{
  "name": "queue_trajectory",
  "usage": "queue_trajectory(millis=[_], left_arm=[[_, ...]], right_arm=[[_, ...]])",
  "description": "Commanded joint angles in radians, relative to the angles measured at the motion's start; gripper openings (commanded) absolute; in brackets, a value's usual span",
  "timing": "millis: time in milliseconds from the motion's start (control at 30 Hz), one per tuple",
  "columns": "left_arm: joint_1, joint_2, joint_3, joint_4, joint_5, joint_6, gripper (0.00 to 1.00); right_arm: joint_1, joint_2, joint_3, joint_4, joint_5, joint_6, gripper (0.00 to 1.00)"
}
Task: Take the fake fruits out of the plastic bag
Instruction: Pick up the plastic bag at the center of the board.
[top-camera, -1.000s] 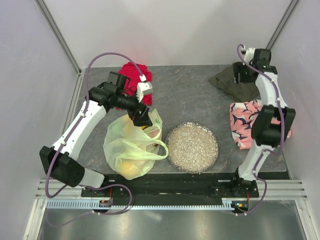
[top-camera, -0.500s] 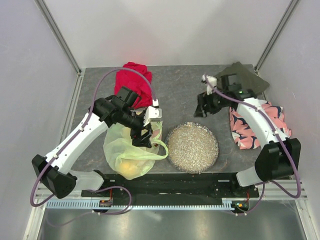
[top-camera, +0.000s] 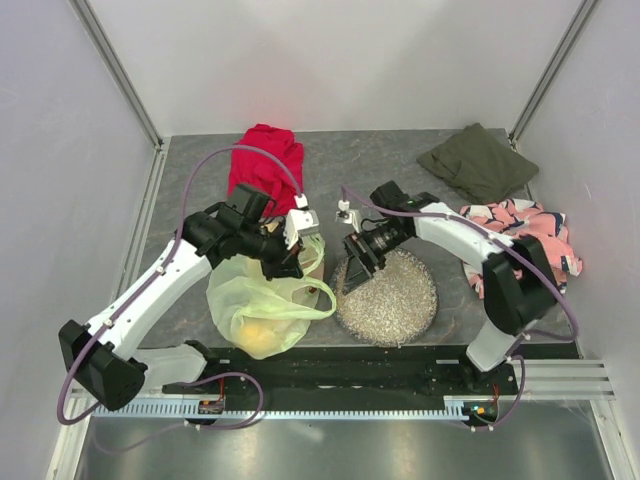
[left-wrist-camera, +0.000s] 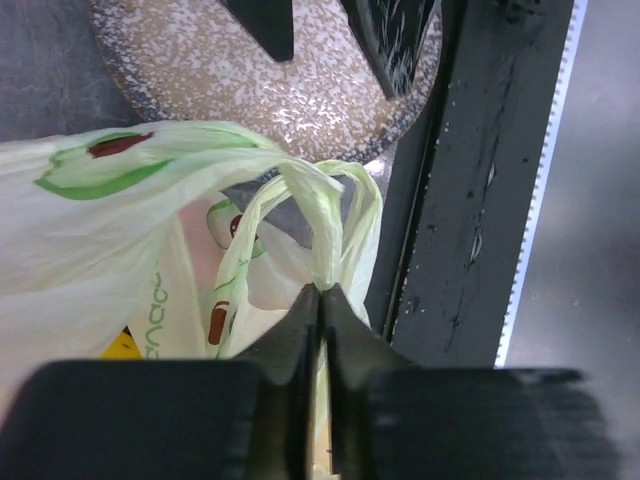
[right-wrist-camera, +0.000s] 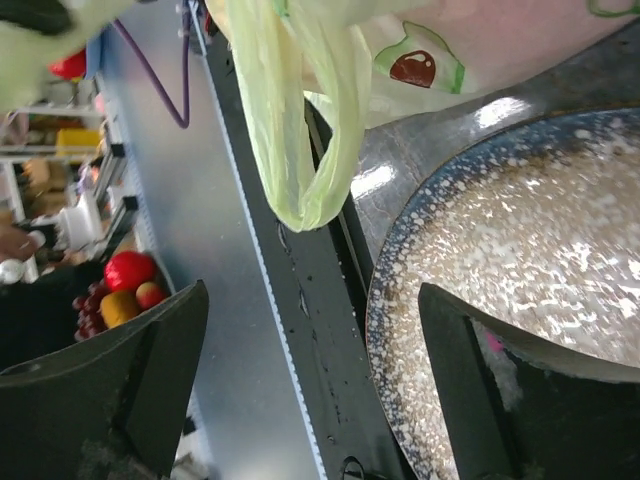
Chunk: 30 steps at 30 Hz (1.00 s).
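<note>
The step in hand looks like getting the plastic bag (top-camera: 262, 305) opened, so nothing has come out yet. The bag lies slumped toward the near-left corner of the tabletop (top-camera: 400, 190), its right side just beside the left rim of the round dish (top-camera: 420, 325). The fake fruits are inside it: one yellowish lump (top-camera: 256, 335) shows through the film at the end nearest the tabletop's near edge, and the rest cannot be made out.

The left end effector (left-wrist-camera: 320, 305) is pressed together on a twisted handle loop (left-wrist-camera: 318, 215) at the bag's far-right corner. The thin film is nipped between the fingertips and nothing else is in the grip.

The right end effector (right-wrist-camera: 310, 300) sits low over the dish's left rim, just beside the bag's mouth. Its fingers (right-wrist-camera: 140, 385) are spread wide and hold nothing. A second loop of the bag (right-wrist-camera: 300, 150) hangs ahead of them, apart from both fingers as far as the wrist view shows.

The next move probably calls for the right end effector to close on that free loop or on the mouth's edge. The two arms could then draw the opening apart. The film is slippery and limp, so a shallow pinch could slide off.
</note>
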Motion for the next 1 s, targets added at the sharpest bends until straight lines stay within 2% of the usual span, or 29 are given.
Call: queue_trajectory(millis=[0,100,200,233,267,300,367,433,500,600,700,767,800,833,900,967], left_arm=[[0.062,-0.093,-0.016,0.08,0.003,-0.166,0.02],[0.089,-0.127,-0.023,0.08,0.02,-0.179,0.02],[0.096,-0.151,-0.029,0.078,0.017,-0.197,0.02],[0.101,-0.154,-0.033,0.078,0.017,-0.202,0.02],[0.105,-0.157,-0.036,0.082,0.018,-0.208,0.02],[0.116,-0.16,-0.038,0.086,0.025,-0.222,0.02],[0.13,-0.162,-0.036,0.109,0.034,-0.237,0.02],[0.145,-0.144,-0.011,0.134,0.037,-0.243,0.02],[0.156,-0.106,0.028,0.184,0.028,-0.251,0.02],[0.202,0.031,0.158,0.274,0.072,-0.315,0.02],[0.263,0.212,0.383,0.385,0.152,-0.428,0.02],[0.282,0.364,0.512,0.411,0.164,-0.487,0.02],[0.283,0.414,0.657,0.416,0.166,-0.493,0.02],[0.285,0.453,0.728,0.424,0.163,-0.501,0.02],[0.283,0.551,0.91,0.446,0.141,-0.519,0.02],[0.283,0.614,1.006,0.46,0.127,-0.521,0.02]], right_arm=[[0.086,0.121,0.092,0.005,-0.107,-0.048,0.95],[0.149,0.17,0.094,0.107,-0.044,0.058,0.95],[0.177,0.217,0.097,0.192,-0.057,0.155,0.93],[0.185,0.239,0.104,0.207,-0.07,0.16,0.87],[0.189,0.251,0.12,0.224,-0.09,0.204,0.78],[0.191,0.259,0.13,0.223,-0.09,0.21,0.55],[0.186,0.268,0.162,0.206,-0.053,0.224,0.31],[0.122,0.232,0.175,0.194,-0.024,0.235,0.12],[0.05,0.204,0.236,0.137,0.039,0.217,0.0],[-0.192,0.223,0.452,0.059,0.145,0.195,0.0],[-0.312,0.335,0.719,0.089,0.24,0.228,0.0],[-0.344,0.39,0.915,0.146,0.271,0.267,0.0],[-0.367,0.441,0.978,0.17,0.297,0.319,0.0],[-0.378,0.464,1.1,0.218,0.31,0.34,0.0],[-0.404,0.533,1.214,0.258,0.335,0.402,0.0],[-0.415,0.552,1.324,0.298,0.36,0.405,0.0]])
